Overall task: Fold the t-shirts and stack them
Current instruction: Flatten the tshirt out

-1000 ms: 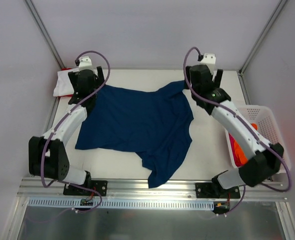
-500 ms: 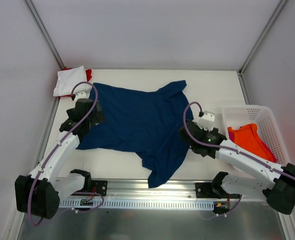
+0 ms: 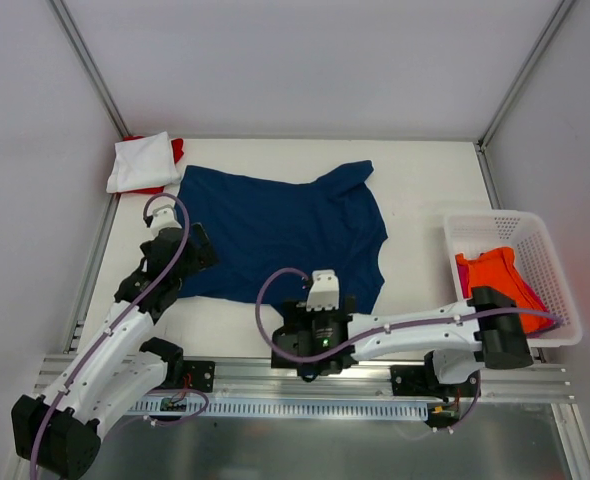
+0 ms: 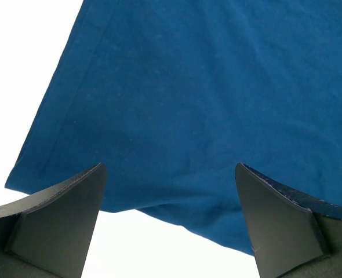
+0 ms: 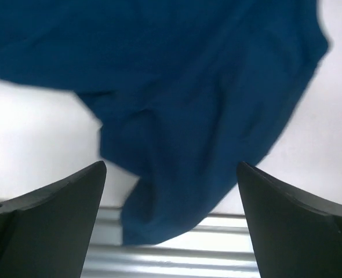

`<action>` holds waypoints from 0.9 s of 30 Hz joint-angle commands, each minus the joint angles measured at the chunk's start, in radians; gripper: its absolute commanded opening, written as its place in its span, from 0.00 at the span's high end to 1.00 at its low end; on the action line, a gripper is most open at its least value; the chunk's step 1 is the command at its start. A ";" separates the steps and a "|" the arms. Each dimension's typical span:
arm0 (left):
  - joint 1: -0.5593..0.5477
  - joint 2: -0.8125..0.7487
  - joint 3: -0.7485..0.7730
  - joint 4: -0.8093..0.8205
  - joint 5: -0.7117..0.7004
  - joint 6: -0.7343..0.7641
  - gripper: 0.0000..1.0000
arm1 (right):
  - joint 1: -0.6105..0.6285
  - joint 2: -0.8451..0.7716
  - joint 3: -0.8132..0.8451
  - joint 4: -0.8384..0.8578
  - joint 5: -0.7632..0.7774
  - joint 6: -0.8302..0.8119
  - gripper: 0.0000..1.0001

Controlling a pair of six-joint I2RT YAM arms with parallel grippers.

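The spread-out t-shirt (image 3: 275,235) is a plain, even navy blue in all three views. At the far left corner a white t-shirt (image 3: 138,165) lies over a red t-shirt (image 3: 178,150). An orange t-shirt (image 3: 500,278) sits in the white lattice basket (image 3: 495,225). The counter (image 3: 425,180) is off-white. The left arm (image 3: 125,320) and right arm (image 3: 405,328) are white with black joints and purple cables (image 3: 262,300). The left end effector (image 4: 170,168) and right end effector (image 5: 171,168) have matte dark grey fingers.
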 commanded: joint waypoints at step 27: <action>-0.012 -0.185 -0.091 0.061 0.089 -0.028 0.06 | 0.283 0.184 -0.225 0.260 -0.273 0.266 0.53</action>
